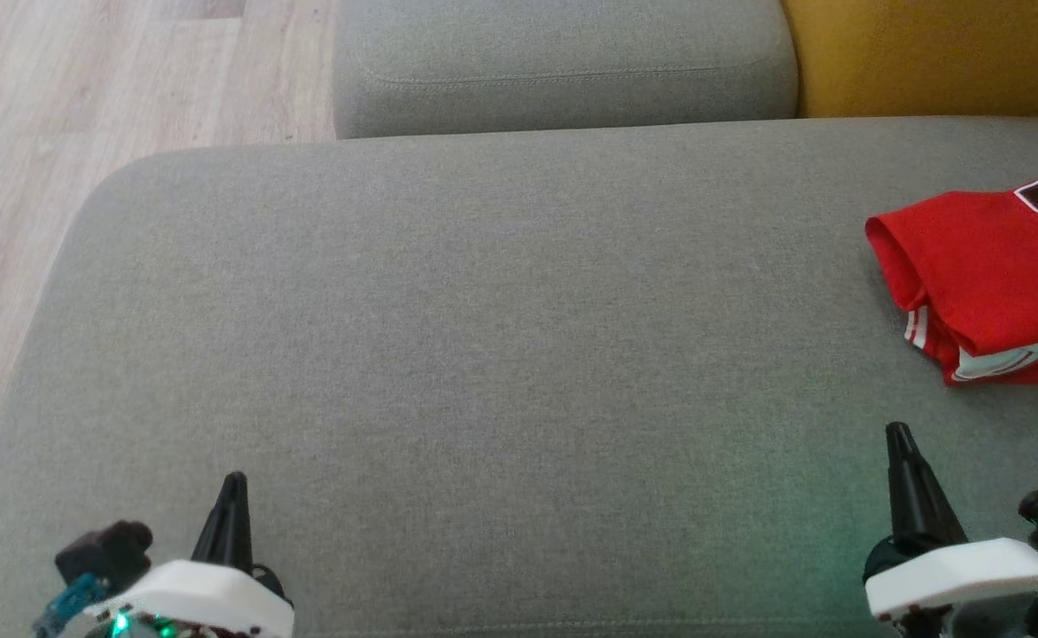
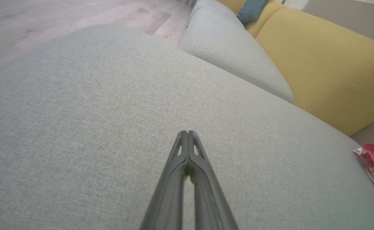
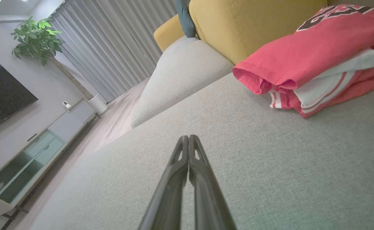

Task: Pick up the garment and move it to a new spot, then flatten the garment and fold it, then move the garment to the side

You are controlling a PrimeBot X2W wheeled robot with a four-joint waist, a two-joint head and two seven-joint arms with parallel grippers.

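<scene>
A folded red garment (image 1: 984, 266) lies far right on the grey sofa seat (image 1: 483, 310), cropped by the frame; left end effector (image 1: 235, 483) and right end effector (image 1: 898, 434) are pinched together, empty.

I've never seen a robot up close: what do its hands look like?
Each has two long black fingers tapering to a point, slotted near the tips. The left gripper rises from a white shell with green lights and a teal part beside it; the right gripper has a white shell too.
</scene>
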